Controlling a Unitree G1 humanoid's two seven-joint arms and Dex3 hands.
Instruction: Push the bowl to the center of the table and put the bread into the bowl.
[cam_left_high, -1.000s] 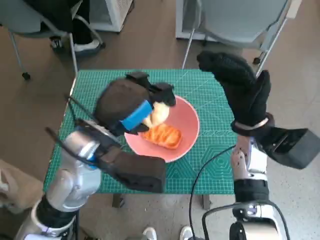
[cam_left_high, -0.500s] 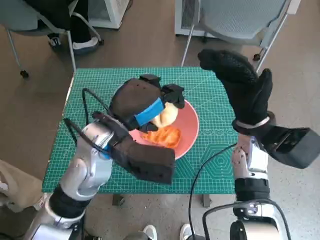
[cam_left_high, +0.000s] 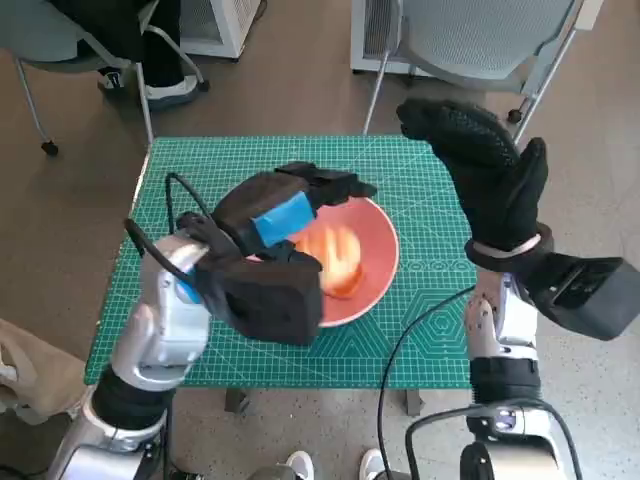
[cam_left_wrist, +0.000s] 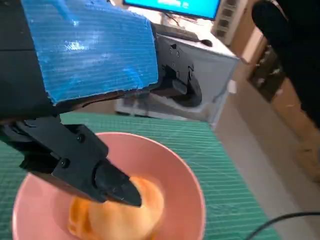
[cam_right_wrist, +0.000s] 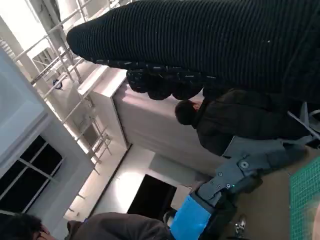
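On the green table, the pink bowl sits about central with the bread inside (task seemingly near done); my left hand, empty, fingers spread, hovers above, needing only withdrawal.

— Office or lab? 
— Looks like an office-type lab: wheeled chairs on a brown floor, green cutting mat over a small table, a lit monitor on a desk, a seated person, railings and large windows behind.
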